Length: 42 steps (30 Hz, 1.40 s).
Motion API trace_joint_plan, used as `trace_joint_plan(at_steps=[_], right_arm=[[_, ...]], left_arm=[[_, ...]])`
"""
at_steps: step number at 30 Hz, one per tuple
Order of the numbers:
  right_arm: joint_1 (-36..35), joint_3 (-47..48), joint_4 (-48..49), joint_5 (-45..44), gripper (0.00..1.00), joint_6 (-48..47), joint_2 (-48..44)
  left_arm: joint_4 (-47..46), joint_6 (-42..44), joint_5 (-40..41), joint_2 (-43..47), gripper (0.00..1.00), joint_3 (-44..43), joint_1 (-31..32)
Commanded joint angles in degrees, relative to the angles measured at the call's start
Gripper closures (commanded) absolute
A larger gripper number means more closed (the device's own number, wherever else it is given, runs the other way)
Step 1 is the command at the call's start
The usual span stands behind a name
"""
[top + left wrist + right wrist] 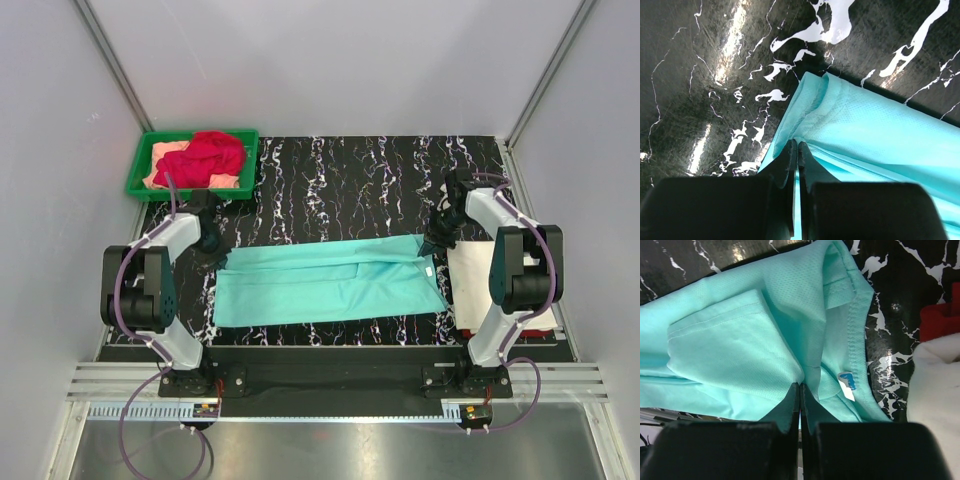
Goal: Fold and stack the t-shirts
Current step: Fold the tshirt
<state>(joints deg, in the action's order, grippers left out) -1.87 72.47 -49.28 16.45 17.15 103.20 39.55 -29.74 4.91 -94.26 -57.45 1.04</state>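
A mint-teal t-shirt (330, 285) lies folded into a long band across the middle of the black marbled table. My left gripper (214, 254) is shut on the shirt's far left corner (825, 100), with the jaws pinching cloth at the hem. My right gripper (432, 246) is shut on the shirt's far right end, near the collar and its label (847, 382). A red t-shirt (205, 158) lies crumpled on a peach one (158, 152) in the green tray. A folded cream-white t-shirt (472, 280) lies right of the teal one.
The green plastic tray (135, 178) stands at the table's far left corner. A red object (940, 320) sits beside the cream-white shirt (937, 385) at the right edge. Grey walls enclose the table on three sides.
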Motion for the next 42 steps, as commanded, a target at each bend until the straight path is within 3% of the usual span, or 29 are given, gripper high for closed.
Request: trace_joint_plan(at_steps=[1, 5, 6, 7, 8, 10, 13, 14, 17, 20, 21, 24, 27, 32, 38, 42], right_arm=[[0.37, -0.57, 0.94, -2.82, 1.0, -0.62, 0.51], [0.37, -0.49, 0.76, -3.17, 1.0, -0.36, 1.48], [0.29, -0.31, 0.06, -3.52, 1.0, -0.36, 1.31], [0.37, -0.13, -0.38, -4.22, 0.99, -0.36, 0.96], [0.37, 0.04, -0.73, -4.58, 0.97, -0.36, -0.27], [0.37, 0.83, -2.22, -5.28, 0.89, -0.18, -1.68], [0.29, 2.06, -4.42, -5.55, 0.82, 0.69, -4.84], [0.2, 2.24, -4.77, -5.46, 0.74, 1.04, -6.41], [-0.5, 3.82, -4.51, -2.92, 0.63, 1.22, -8.18], [-3.39, 6.19, -3.64, 0.94, 0.58, 1.31, -7.4], [-4.54, 6.89, -2.94, 1.74, 0.57, 1.66, -5.74], [-10.42, 10.84, -0.66, 5.42, 0.54, 4.02, -1.09], [-15.7, 12.96, 4.26, 11.84, 0.53, 10.17, 3.23], [-22.2, 19.9, 6.74, 17.82, 0.54, 15.37, 12.09], [-23.8, 20.0, 9.46, 18.8, 0.77, 17.83, 16.15], [-23.8, 20.96, 8.06, 18.1, 0.78, 16.52, 18.61]], left_arm=[[-1.41, -0.59, 1.68, 0.83, 1.0, 0.5, -0.16], [0.08, -1.64, 3.43, 1.79, 0.93, 0.5, -0.07], [0.44, -2.68, 5.1, 2.75, 0.86, 1.11, -0.07], [0.7, -3.22, 5.72, 5.46, 0.68, 1.37, -0.07], [1.49, -3.66, 6.25, 6.88, 0.58, 1.64, -0.07], [2.89, -5.68, 6.69, 11.7, 0.47, 2.08, -0.07], [5.27, -7.35, 7.31, 16.55, 0.41, 2.08, 0.02], [5.71, -7.27, 7.4, 19.35, 0.41, 1.91, 0.02], [2.14, -4.11, 6.7, 22.44, 0.44, 1.38, 0.63], [-4.71, -0.42, -3.11, 21.84, 0.51, 2.08, 0.63], [-6.14, 0.37, -10.81, 18.62, 0.57, 1.99, 0.72], [-9.58, 0.12, -20.6, 9.67, 0.68, 0.86, 2.29], [-7.91, 0.64, -24.14, 3.48, 0.78, -2.4, 5.37], [-7.91, -1.64, -23.72, 1.18, 0.83, 0.75, 6.34], [-4.57, -1.2, -19.85, -0.05, 0.89, 1.99, 6.17], [-4.83, -2.16, -19.5, -0.4, 0.9, 2.78, 6.17]])
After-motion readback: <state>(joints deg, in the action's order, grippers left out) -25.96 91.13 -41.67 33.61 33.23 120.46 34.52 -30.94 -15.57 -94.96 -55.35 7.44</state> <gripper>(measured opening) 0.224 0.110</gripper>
